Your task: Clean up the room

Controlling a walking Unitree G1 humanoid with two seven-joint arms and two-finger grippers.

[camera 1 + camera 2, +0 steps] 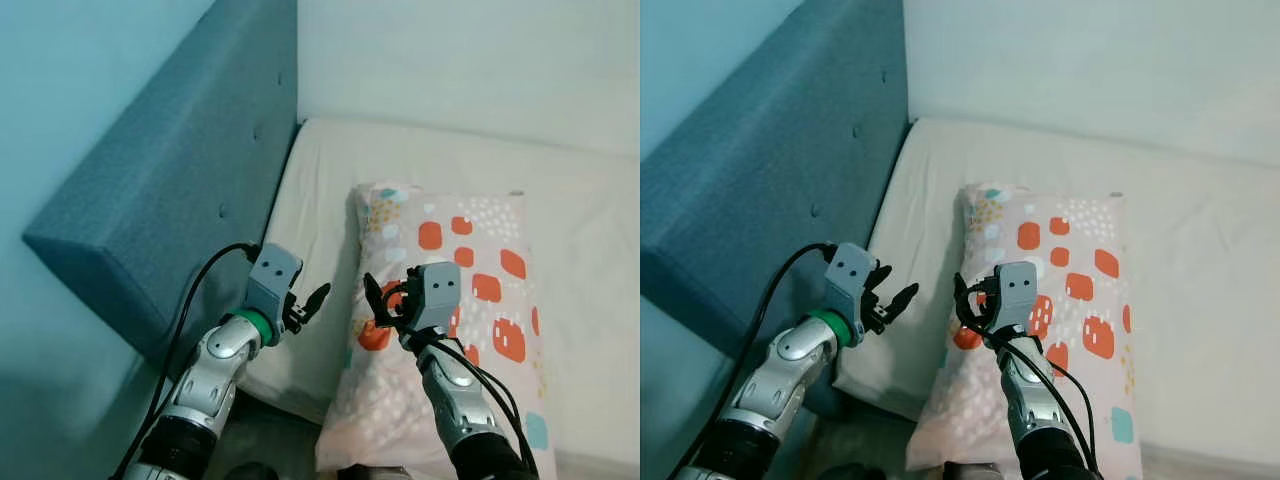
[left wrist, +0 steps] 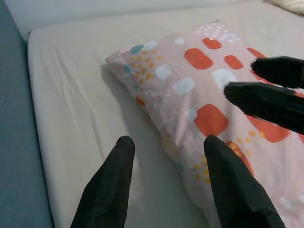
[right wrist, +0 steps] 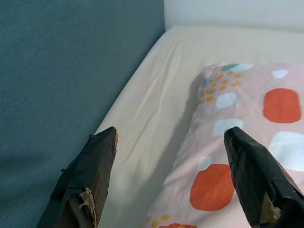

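A pink pillow (image 1: 470,262) with orange, white and teal spots lies lengthwise on the cream-sheeted mattress (image 1: 318,190), its near end hanging over the bed's front edge. My left gripper (image 1: 307,303) is open and hovers over the sheet just left of the pillow's near part. My right gripper (image 1: 384,298) is also open and hangs above the pillow's left edge. In the left wrist view the left gripper (image 2: 168,142) frames the pillow (image 2: 204,80) edge, with the right gripper's black fingers (image 2: 266,99) beyond. The right gripper (image 3: 172,134) spans sheet and pillow (image 3: 247,109), holding nothing.
A blue upholstered headboard (image 1: 170,190) runs along the bed's left side, close to my left arm. A pale wall (image 1: 450,60) stands behind the mattress. Bare sheet lies to the pillow's right and far side. Dark floor (image 1: 270,440) shows under the front edge.
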